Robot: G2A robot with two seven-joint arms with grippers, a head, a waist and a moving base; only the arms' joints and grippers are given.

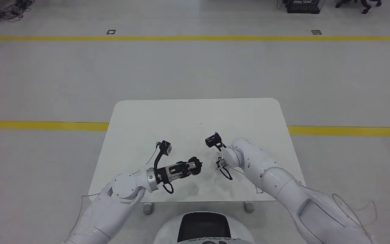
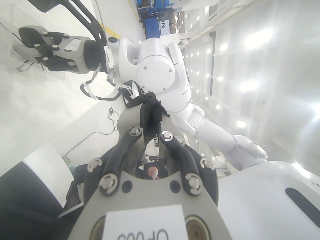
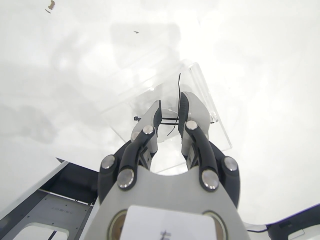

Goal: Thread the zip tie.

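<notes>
A thin black zip tie (image 3: pixel 170 119) lies on a clear plastic plate (image 3: pixel 200 81) on the white table (image 1: pixel 183 122). One stretch of it runs crosswise between my right gripper's fingers, and another strand curls up past one pad. My right gripper (image 3: pixel 171 102) hangs low over the plate, open, straddling the tie. The left wrist view shows the same right gripper (image 2: pixel 21 42) above the plate (image 2: pixel 15 18), with the zip tie (image 2: pixel 23 67) just under it. My left gripper (image 2: pixel 150 101) is held sideways a short way from it, pointing at the right arm, fingers shut on a black object that sticks out past their tips. In the top view the left gripper (image 1: pixel 198 163) and right gripper (image 1: pixel 219 162) face each other near the table's front middle.
A small brownish scrap (image 3: pixel 51 5) and a dark speck (image 3: pixel 135 32) lie on the table beyond the plate. The table's near edge and a metal frame (image 3: pixel 50 201) sit close behind the right gripper. Black camera brackets (image 1: pixel 163 146) rise from each wrist.
</notes>
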